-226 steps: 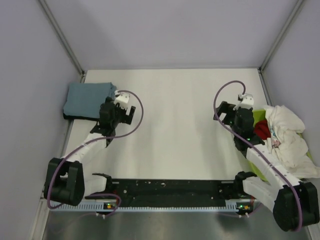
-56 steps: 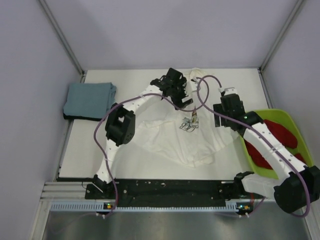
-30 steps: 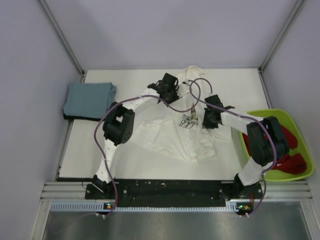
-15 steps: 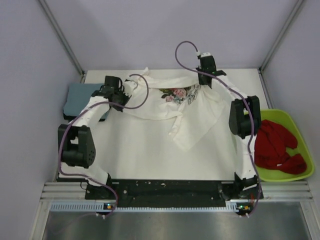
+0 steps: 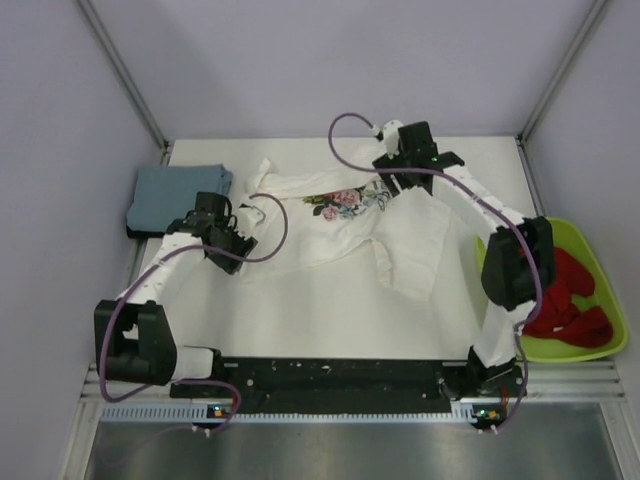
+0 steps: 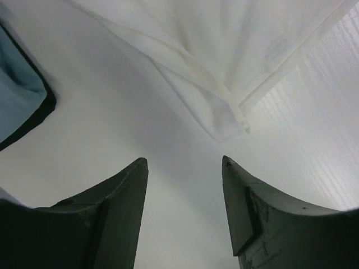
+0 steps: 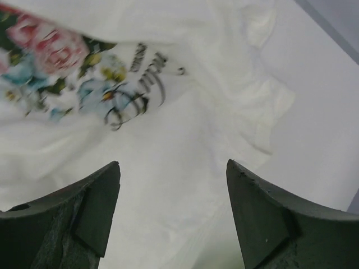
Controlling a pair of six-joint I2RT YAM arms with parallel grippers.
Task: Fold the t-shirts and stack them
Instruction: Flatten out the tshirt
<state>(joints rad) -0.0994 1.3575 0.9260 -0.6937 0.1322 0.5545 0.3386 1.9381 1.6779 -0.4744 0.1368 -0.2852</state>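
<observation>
Left gripper (image 6: 184,165), wide open and empty, is placed just beside the left corner of the crumpled white flower-printed cloth t-shirt (image 5: 335,232), whose long axis is laid across the table (image 5: 330,320) toward the wider open, empty right gripper (image 7: 173,165).

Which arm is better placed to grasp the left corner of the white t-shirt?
Left. The left end effector, open, is just short of that corner of the white t-shirt; the right end effector is open above the flower print, farther away.
</observation>
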